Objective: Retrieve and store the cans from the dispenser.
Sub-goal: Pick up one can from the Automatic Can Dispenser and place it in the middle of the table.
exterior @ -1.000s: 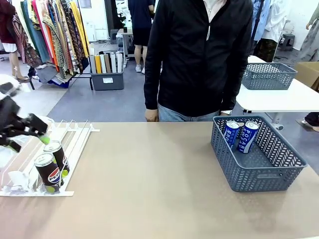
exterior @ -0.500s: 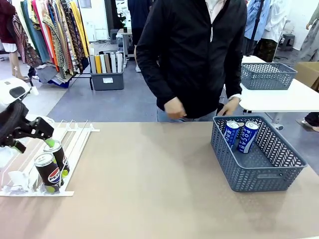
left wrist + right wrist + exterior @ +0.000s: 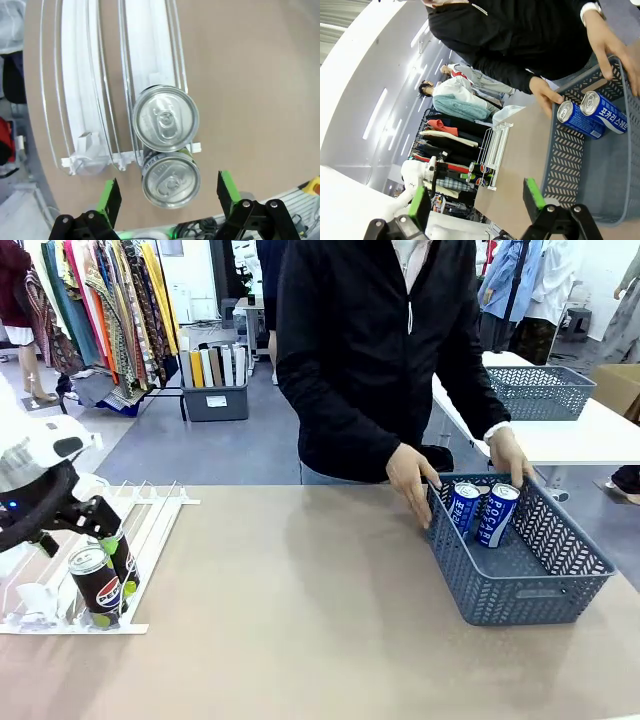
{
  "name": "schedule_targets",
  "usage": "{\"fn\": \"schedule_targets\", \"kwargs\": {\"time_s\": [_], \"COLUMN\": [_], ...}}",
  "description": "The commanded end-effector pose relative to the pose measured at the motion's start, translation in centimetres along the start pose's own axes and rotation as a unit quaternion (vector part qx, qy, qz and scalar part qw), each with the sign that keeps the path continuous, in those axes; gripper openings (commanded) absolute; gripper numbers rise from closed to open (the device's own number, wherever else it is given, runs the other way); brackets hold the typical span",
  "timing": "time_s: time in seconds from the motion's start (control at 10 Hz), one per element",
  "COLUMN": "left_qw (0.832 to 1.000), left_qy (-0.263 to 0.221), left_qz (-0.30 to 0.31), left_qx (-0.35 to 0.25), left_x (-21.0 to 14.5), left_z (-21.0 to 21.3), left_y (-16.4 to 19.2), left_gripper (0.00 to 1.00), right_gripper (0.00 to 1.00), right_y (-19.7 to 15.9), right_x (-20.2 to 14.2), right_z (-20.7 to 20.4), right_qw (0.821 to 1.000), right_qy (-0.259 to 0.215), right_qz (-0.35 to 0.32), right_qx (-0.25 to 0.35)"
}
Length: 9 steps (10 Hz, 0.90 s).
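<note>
Two black cans stand one behind the other at the low end of the white dispenser (image 3: 160, 512): the front can (image 3: 95, 585) and the rear can (image 3: 122, 558). My left gripper (image 3: 97, 532) hangs open just above them. In the left wrist view its green pads (image 3: 110, 197) flank the silver top of one can (image 3: 171, 180), with the other top (image 3: 165, 118) beyond it on the rails (image 3: 80, 100). Two blue cans (image 3: 463, 506) (image 3: 497, 515) lean inside the grey basket (image 3: 540, 592). My right gripper (image 3: 477, 200) is open and holds nothing, facing the basket (image 3: 570, 165).
The person stands at the far side with both hands (image 3: 412, 478) (image 3: 510, 454) on the basket's far rim. A second grey basket (image 3: 538, 392) sits on a white table behind. Bare tabletop (image 3: 300, 590) lies between dispenser and basket.
My left gripper has moved right and down over the black cans. The person has leaned in and put both hands on the basket.
</note>
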<state>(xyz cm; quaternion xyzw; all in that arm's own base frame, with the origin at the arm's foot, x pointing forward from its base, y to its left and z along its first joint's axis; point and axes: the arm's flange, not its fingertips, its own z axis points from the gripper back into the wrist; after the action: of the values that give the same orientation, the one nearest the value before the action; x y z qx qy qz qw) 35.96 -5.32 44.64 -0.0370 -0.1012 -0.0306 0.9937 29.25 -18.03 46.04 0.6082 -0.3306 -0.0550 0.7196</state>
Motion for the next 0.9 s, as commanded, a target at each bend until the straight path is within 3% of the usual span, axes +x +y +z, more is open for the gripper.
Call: {"fn": "schedule_targets", "kwargs": {"time_s": [0.0,0.4,0.8], "left_qw": [1.0,0.998,0.999], "left_qy": [0.018,0.056,0.051], "left_qz": [0.01,0.009,0.011], "left_qx": [0.023,0.02,0.008], "left_x": [0.3,0.5,0.9], "left_z": [-1.5,-3.5,-4.2], "left_y": [0.3,0.1,-0.4], "left_gripper": [1.0,1.0,1.0], "right_gripper": [1.0,1.0,1.0], "right_y": [0.3,0.3,0.3], "right_x": [0.3,0.3,0.3], "right_z": [-0.1,-0.1,-0.1], "right_qw": [1.0,1.0,1.0], "right_qy": [-0.007,-0.007,-0.007], "right_qz": [0.001,0.001,0.001], "right_qx": [0.009,0.009,0.009]}}
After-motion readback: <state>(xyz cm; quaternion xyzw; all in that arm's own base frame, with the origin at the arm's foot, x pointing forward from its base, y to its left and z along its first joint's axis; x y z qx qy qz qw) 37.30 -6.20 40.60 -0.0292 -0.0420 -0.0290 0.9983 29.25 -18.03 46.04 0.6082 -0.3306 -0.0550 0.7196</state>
